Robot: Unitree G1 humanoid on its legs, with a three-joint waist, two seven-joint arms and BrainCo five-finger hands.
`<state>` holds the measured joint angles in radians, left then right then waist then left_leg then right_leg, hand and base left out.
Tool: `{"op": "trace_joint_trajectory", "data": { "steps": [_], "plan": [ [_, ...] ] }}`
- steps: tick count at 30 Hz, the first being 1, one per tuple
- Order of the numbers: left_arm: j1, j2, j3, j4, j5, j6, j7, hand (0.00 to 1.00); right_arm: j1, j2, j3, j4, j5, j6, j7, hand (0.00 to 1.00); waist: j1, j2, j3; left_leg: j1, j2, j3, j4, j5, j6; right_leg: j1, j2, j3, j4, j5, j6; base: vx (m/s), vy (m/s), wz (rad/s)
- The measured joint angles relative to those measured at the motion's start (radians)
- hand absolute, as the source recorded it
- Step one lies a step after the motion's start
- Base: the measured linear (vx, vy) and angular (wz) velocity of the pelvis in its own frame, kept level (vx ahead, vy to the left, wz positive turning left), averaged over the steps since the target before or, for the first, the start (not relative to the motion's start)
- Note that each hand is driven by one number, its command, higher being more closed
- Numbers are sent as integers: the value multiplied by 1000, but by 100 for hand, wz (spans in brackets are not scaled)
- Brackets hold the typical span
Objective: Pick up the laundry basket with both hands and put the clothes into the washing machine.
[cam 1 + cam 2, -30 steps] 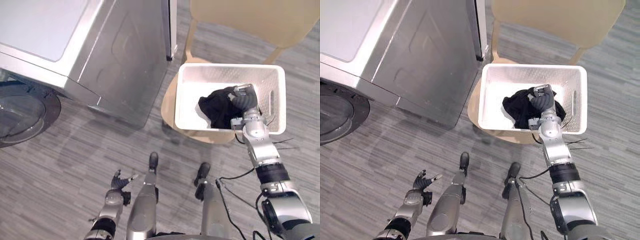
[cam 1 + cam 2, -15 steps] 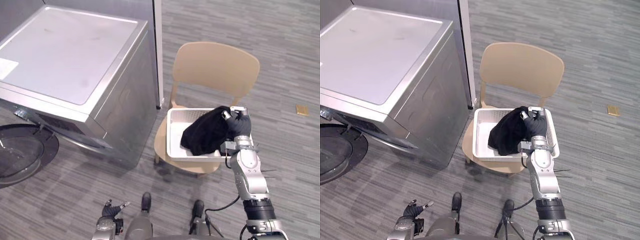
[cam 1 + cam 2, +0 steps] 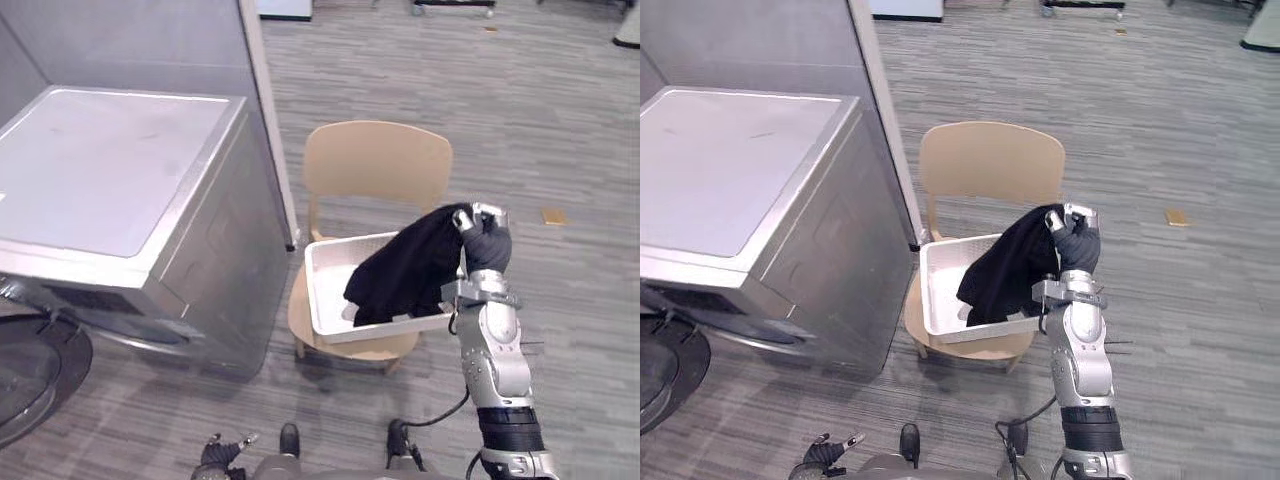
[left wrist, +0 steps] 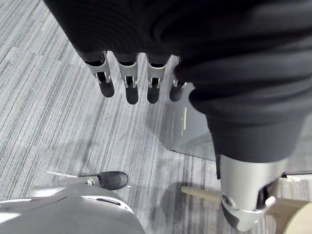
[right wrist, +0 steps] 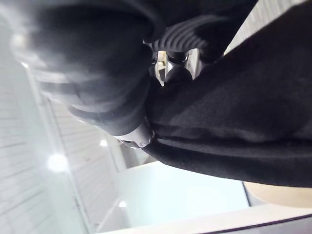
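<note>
Right eye view: the right hand (image 3: pixel 1076 243), fingers curled round the black garment (image 3: pixel 1005 270), has raised it from the white laundry basket (image 3: pixel 940 290), which stays on the chair (image 3: pixel 990 165). The garment can now go to the washing machine (image 3: pixel 730 180). The left hand (image 4: pixel 127 85) hangs relaxed.

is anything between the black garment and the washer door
Only the washing machine itself: its side faces the black garment held in the right hand over the basket, and its open door lies round the front corner.
</note>
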<state>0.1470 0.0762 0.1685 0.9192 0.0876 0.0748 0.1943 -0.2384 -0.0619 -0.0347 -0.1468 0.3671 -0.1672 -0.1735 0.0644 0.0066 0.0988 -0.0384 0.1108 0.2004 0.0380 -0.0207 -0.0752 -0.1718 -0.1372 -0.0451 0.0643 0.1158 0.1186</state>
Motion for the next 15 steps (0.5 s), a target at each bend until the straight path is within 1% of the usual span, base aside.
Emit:
{"op": "trace_joint_trajectory", "data": {
  "steps": [1, 2, 3, 4, 5, 6, 7, 8, 9, 10, 11, 12, 13, 14, 15],
  "plan": [
    [-6, -2, 2, -9, -2, -2, 1, 0, 0, 2, -1, -22, 9, -5, -2, 100, 3, 7, 4, -30, 19, -12, 57, -39, 20, 4, 3, 26, 38, -39, 28, -96, -22, 29],
    [-22, -5, 0, -9, -7, -7, 1, 0, 3, 9, -5, -60, 12, -12, -6, 100, -7, 16, 19, -52, 26, -44, 109, -58, 17, -35, 1, 69, 237, -155, 18, -111, -65, 78],
    [-20, -4, -1, -25, -9, -15, 2, 0, 7, 21, -3, -84, 14, -26, -15, 100, -26, 13, 20, -73, 17, -91, 146, -70, 16, -48, 4, 90, 417, -258, 7, -40, -110, 115],
    [-19, 2, 0, -43, -10, -20, 3, 0, 4, 31, 0, -99, 13, -35, -23, 100, -25, 6, 21, -75, 2, -122, 169, -70, 14, -38, 6, 113, 524, -321, 23, -16, -164, 116],
    [-18, 5, 3, -53, -19, -19, 9, 0, -15, 35, 13, -109, 11, -46, -30, 100, -12, -27, 13, -100, -13, -148, 196, -67, 6, -17, 6, 136, 531, -367, 19, -62, -177, 84],
    [-18, 7, 8, -55, -20, -19, 11, 0, -25, 35, 25, -119, 9, -50, -37, 100, 2, -25, 13, -121, -13, -166, 208, -66, 3, -4, 13, 138, 498, -381, 21, -141, -208, 64],
    [-16, -11, 19, -81, -35, -20, 17, 0, -39, 38, 41, -152, 6, -58, -45, 100, 18, -20, 4, -158, 1, -179, 203, -56, -10, 28, 25, 122, 365, -408, 4, -158, -167, 46],
    [-13, -54, 21, -94, -47, -18, 31, 0, -54, 34, 55, -184, 5, -65, -46, 100, 38, 32, 10, -221, 50, -210, 202, -34, -13, 24, 67, 75, 317, -400, -13, -176, -179, 48],
    [-9, -65, 23, -114, -56, -19, 30, 0, -52, 40, 61, -202, 5, -70, -50, 100, 43, 39, 14, -238, 56, -226, 195, -21, -11, 19, 77, 51, 328, -401, -18, -104, -156, 78],
    [-10, -73, 20, -138, -60, -18, 31, 0, -48, 44, 68, -220, 3, -76, -68, 100, 33, 37, 15, -259, 49, -254, 151, 31, -9, 22, 84, 11, 319, -404, -55, -125, -201, 95],
    [-8, -85, 19, -150, -67, -15, 33, 0, -47, 38, 67, -221, -4, -75, -76, 100, 32, 51, 17, -263, 50, -277, 118, 53, 19, 22, 92, -24, 320, -392, -66, -90, -226, 118],
    [-1, -104, 4, -189, -85, -15, 37, 0, -49, 31, 63, -221, -17, -71, -95, 100, 33, 63, 10, -253, 69, -254, 29, 68, 75, 14, 100, -73, 310, -375, -94, -138, -275, 125],
    [-1, -104, -35, -215, -95, -15, 47, 0, -59, 34, 64, -221, -27, -69, -110, 100, 31, 61, 11, -241, 86, -184, -36, 2, 134, 26, 84, -126, 261, -345, -122, -106, -179, 128],
    [-4, -104, -53, -235, -95, -16, 46, 0, -71, 36, 59, -221, -29, -67, -115, 100, 26, 48, 17, -255, 83, -145, -12, -1, 130, 35, 74, -152, 238, -337, -126, -103, -158, 119],
    [0, -108, -93, -282, -95, -16, 45, 0, -94, 26, 57, -221, -40, -60, -117, 100, 31, 43, 22, -272, 82, -102, 123, 20, 108, 34, 63, -182, 231, -326, -142, -111, -127, 89]
  ]
}}
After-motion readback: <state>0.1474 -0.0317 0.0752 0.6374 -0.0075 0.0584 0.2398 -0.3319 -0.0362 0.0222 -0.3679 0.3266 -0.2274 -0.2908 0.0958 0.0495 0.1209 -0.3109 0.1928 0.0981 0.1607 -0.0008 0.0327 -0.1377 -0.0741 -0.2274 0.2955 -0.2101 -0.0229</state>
